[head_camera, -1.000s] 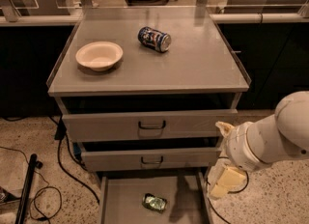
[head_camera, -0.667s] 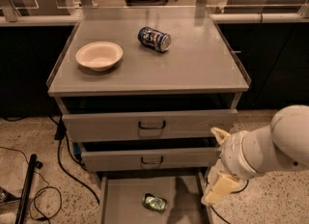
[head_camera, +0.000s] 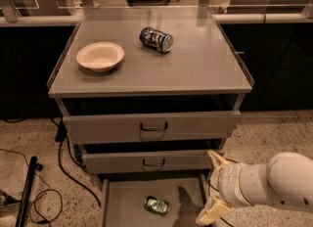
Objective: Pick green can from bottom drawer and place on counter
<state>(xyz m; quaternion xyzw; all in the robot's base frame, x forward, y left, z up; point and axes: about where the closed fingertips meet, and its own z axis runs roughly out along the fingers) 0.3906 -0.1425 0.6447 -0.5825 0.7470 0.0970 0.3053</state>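
Observation:
The green can (head_camera: 156, 205), small, shiny and dented, lies on its side on the floor of the open bottom drawer (head_camera: 124, 199). My gripper (head_camera: 207, 187) is at the drawer's right edge, to the right of the can and apart from it, with its pale fingers (head_camera: 216, 159) spread open and empty. The white arm runs off to the lower right. The counter (head_camera: 195, 67) is the flat grey top of the cabinet above.
A blue-and-white can (head_camera: 156, 39) lies on its side on the counter at the back. A cream bowl (head_camera: 100, 56) stands at the counter's left. Two handled drawers (head_camera: 153, 126) sit above the bottom one. Cables and a black pole (head_camera: 27, 192) lie on the floor at left.
My arm has moved left and down, bringing the gripper closer to the open bottom drawer's right edge. The can has not moved.

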